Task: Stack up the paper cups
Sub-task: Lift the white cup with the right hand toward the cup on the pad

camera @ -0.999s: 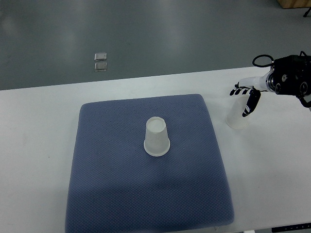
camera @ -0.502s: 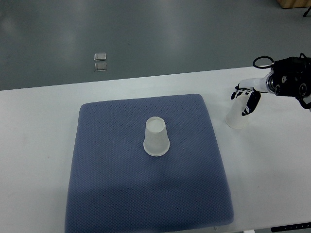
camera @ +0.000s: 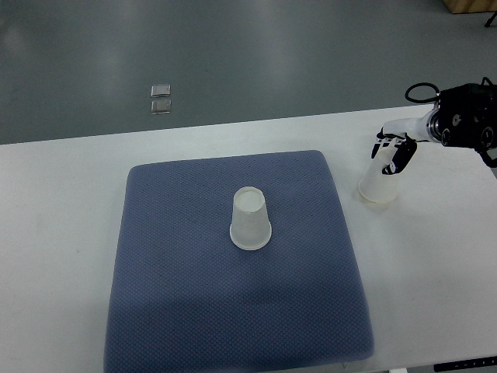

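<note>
1. On the blue mat one paper cup stands upside down, mid-mat.
2. Further right, just above the white surface, a second cup hangs inverted.
3. Right hand wraps its fingers around that cup's top.

A mat lies on the table, filling most of its middle. An upturned paper cup stands on the mat, near its centre. To the right, off the mat and just beside its far right corner, a second upturned cup is just leaving the bare table. The right hand reaches in from the right edge and lifts that second cup by its top. Behind the table, on the floor, lie two small plates, one before the other.
</note>
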Motion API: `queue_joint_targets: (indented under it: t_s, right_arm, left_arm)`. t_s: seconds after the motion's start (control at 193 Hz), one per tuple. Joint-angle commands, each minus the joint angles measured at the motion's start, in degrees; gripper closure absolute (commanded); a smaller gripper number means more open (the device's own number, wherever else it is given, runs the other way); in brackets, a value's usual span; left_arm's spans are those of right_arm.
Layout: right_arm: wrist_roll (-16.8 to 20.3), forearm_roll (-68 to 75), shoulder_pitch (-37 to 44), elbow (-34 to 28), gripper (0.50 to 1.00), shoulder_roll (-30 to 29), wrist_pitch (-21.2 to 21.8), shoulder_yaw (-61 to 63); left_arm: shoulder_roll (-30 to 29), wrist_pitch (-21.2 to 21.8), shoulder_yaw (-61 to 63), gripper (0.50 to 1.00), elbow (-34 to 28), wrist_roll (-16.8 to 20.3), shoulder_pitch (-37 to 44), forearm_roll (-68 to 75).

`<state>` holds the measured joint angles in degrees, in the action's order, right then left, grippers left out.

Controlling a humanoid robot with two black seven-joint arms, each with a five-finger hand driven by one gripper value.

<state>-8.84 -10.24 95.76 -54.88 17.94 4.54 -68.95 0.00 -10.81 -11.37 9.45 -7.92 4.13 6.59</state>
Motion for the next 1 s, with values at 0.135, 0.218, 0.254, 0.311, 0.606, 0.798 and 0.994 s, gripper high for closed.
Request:
queue_joint_targets:
  t_s: [0.135, 0.218, 0.254, 0.311, 0.606, 0.798, 0.994]
  right_arm:
    - [-0.1, -1.0, 21.0, -11.3, 0.912, 4.7, 8.2, -0.3]
    - [-0.1, -2.1, 31.0, -16.1, 0.91, 5.2, 11.1, -0.7]
    - [0.0, -2.3, 34.2, -17.8, 0.91, 5.2, 12.4, -0.8]
    - [0.0, -2.5, 39.1, -19.8, 0.908, 5.2, 14.8, -0.8]
    - [0.0, -2.5, 50.3, -24.5, 0.904, 3.1, 19.7, -0.8]
    - [-0.1, -0.7, 50.3, -26.3, 0.904, 1.4, 19.6, 1.8]
    - [-0.1, 5.3, 47.5, -27.6, 0.904, -2.5, 17.6, 8.3]
  left_arm:
    - [0.0, 0.0, 0.0, 0.5, 0.2, 0.0, 0.0, 0.0]
    - [0.0, -0.1, 0.0, 0.5, 0.2, 0.0, 0.0, 0.0]
    - [0.0, -0.1, 0.0, 0.5, 0.2, 0.0, 0.0, 0.0]
    - [0.0, -0.1, 0.0, 0.5, 0.5, 0.0, 0.0, 0.0]
    - [0.0, -0.1, 0.0, 0.5, 0.7, 0.0, 0.0, 0.0]
    - [0.0, -0.1, 0.0, 0.5, 0.7, 0.0, 0.0, 0.0]
    - [0.0, -0.1, 0.0, 0.5, 0.6, 0.0, 0.0, 0.0]
